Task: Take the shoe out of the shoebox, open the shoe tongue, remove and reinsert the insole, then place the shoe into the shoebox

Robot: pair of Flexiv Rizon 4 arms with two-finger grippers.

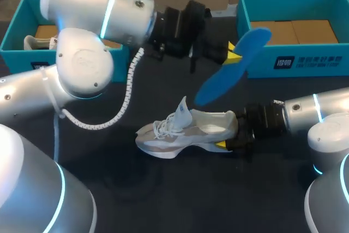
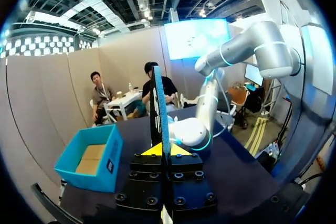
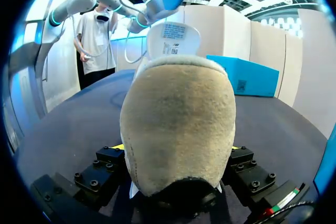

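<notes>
1. The bench [image 1: 163, 195] is a dark, matte surface that fills the view from near edge to far edge. Faint soft reflections lie on it under the arms.
2. A white shoe [image 1: 182, 132] lies on the bench near the middle, with its toe to the left and its heel to the right. Its tongue [image 1: 183, 107] stands up above the loosened laces [image 1: 162, 127].
3. The right claw [image 1: 228, 135] comes in low from the right and is closed on the heel of the shoe. The right wrist view shows the heel filling the gap between the two fingers, with one yellow tip at each side of it.
4. The left claw [image 1: 233, 53] is above the bench, farther away than the shoe and a little to its right. It is pinched tight on a blue insole [image 1: 232, 75].
5. The insole hangs in the air, clear of the shoe and tilted. Its upper end is toward the right box and its lower end points down toward the shoe opening. In the left wrist view it is seen edge-on between the yellow tips.
6. A blue right box [image 1: 305, 61] stands open at the far right of the bench, showing a brown cardboard floor.
7. A blue left box [image 1: 19, 57] stands at the far left, partly hidden by the left arm [image 1: 92, 4]. A second shoe [image 1: 35, 42] lies inside it.
8. A white coiled cable [image 1: 128, 96] hangs from the left arm over the bench.
</notes>
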